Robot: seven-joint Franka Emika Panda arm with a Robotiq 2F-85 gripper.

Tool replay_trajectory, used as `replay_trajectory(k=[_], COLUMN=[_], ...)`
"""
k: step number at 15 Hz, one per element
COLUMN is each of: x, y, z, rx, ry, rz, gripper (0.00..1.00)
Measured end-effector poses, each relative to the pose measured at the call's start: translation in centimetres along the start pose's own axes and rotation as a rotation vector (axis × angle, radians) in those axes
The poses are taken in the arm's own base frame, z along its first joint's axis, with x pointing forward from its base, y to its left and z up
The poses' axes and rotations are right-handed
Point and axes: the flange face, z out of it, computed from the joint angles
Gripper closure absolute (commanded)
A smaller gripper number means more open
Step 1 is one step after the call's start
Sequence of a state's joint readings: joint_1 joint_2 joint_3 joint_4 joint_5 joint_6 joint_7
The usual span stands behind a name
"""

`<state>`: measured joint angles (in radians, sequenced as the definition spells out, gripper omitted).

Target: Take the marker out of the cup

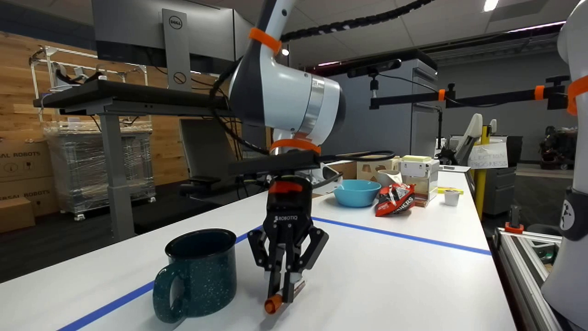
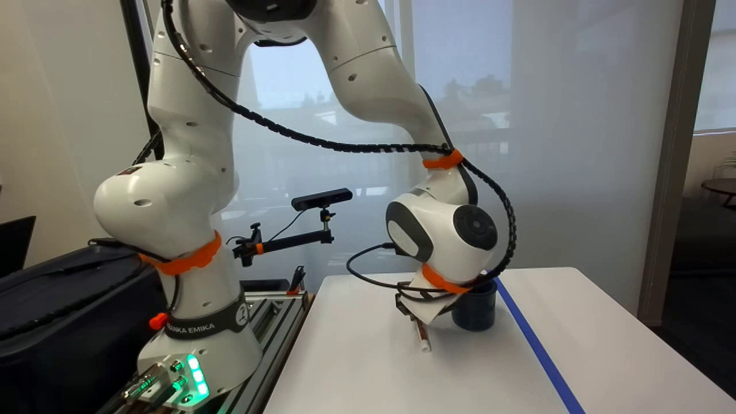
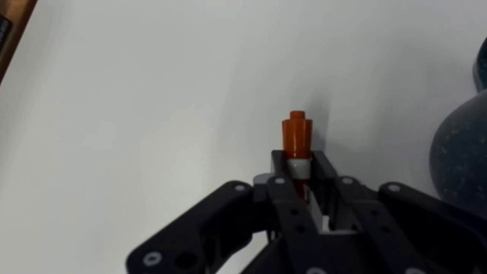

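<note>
Because my pincer (image 1: 281, 292) clasps the marker (image 3: 297, 146) outside the cup (image 1: 209, 276) and near it, letting go too high could set the marker rolling, and swinging toward the cup could bump it.

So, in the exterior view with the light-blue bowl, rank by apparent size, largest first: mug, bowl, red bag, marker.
1. Mug, clearly largest
2. Bowl and red bag: too alike in size to rank
3. Marker, partly hidden, smallest
</note>
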<state>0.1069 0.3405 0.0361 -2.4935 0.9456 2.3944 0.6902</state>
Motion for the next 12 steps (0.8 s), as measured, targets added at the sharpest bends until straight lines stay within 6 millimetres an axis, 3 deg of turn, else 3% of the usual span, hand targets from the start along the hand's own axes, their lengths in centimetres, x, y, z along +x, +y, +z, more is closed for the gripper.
replay_trajectory(k=[1,2,3,10,12], x=[-0.1,-0.2,-0.5,-3.1,-4.1], y=[-0.5,-1.1,-1.5,-2.7,-2.8], z=[0.6,1.2,1.4,2.4,2.1], rx=[-0.009,-0.02,-0.036,-0.072,-0.059], ry=[0.025,0.052,0.075,0.176,0.182], rz=[-0.016,-0.033,-0.052,-0.125,-0.128], gripper=[0.85,0.55,0.55,0.04,0.0])
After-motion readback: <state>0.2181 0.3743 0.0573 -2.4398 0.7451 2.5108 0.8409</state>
